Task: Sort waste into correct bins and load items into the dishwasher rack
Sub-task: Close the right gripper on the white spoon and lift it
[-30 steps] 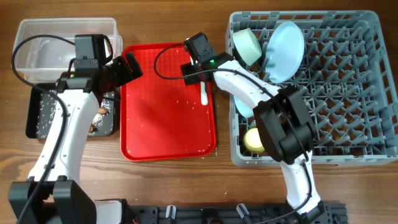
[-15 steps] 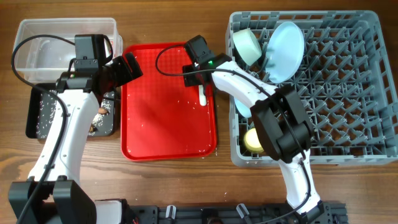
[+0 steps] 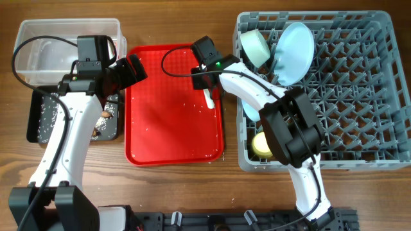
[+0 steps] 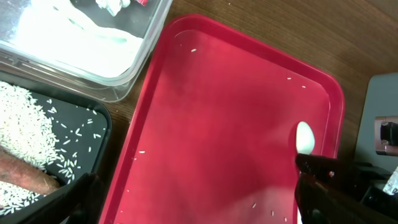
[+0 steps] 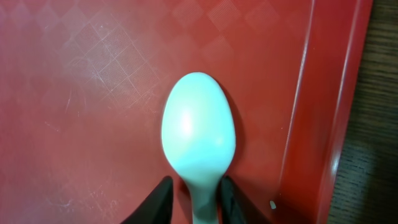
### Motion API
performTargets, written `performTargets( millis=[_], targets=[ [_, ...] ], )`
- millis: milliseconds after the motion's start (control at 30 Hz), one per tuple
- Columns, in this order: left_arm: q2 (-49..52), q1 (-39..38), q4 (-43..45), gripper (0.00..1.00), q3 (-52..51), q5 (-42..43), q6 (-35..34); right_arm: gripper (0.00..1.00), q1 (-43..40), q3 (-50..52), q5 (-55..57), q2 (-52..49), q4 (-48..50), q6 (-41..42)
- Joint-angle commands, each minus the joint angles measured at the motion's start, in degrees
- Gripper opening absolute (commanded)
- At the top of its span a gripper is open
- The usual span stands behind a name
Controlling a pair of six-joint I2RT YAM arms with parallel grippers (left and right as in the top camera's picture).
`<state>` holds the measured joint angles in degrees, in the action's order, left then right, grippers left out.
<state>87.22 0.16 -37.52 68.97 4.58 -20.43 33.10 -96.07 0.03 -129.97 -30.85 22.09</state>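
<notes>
- Under the right wrist camera, the right gripper (image 5: 194,198) is straddling the neck of the white spoon (image 5: 198,130). Its fingers (image 5: 163,194) are sitting narrowly parted, one on each side of the handle. A thin line of red is showing beside one finger, so I am judging the pinch as not yet made.
- That spoon is lying flat on the red tray (image 5: 323,93), just beside the right rim, with its handle running back under the gripper.
- Picking up the spoon is looking like the step in hand. Centred fingers are mattering most here, since smooth plastic is likely to squirt sideways under an uneven squeeze. A straight lift is also needing to clear the raised rim before any swing rightward.
- Stray rice grains (image 4: 194,50) are dotting the tray around it.
- Across the tray, the left gripper (image 3: 131,69) is hovering at the left rim, jaws spread and gripping nothing.
- Beyond it, the black tray (image 4: 107,127) is holding more rice and the carrot-like stick (image 4: 25,177). The clear tub (image 4: 149,46) is holding the tissue (image 4: 112,5).
- Farthest right, the dishwasher rack (image 3: 404,96) is carrying the plate (image 3: 295,42), the mint bowl (image 3: 255,46) and the yellow cup (image 3: 261,144). I am judging that the spoon is wanting a spot between pegs where it cannot slip through the lattice.
</notes>
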Motion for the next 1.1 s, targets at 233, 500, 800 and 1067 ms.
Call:
performTargets(
  millis=[233,500,800,1067],
  targets=[
    [0.68,0.48,0.0,1.0,0.42,-0.35,0.52,0.06,0.2,1.16,0.31,2.51,-0.57,-4.33],
    [0.68,0.48,0.0,1.0,0.42,-0.35,0.52,0.65,0.2,1.16,-0.15,4.28,3.87,-5.33],
    [0.66,0.48,0.0,1.0,0.42,-0.35,0.52,0.62,0.26,1.16,-0.15,-0.02,14.34,-5.44],
    [0.66,0.48,0.0,1.0,0.42,-0.35,0.52,0.55,0.81,1.18,-2.73,-3.26,15.28,-5.51]
  ],
)
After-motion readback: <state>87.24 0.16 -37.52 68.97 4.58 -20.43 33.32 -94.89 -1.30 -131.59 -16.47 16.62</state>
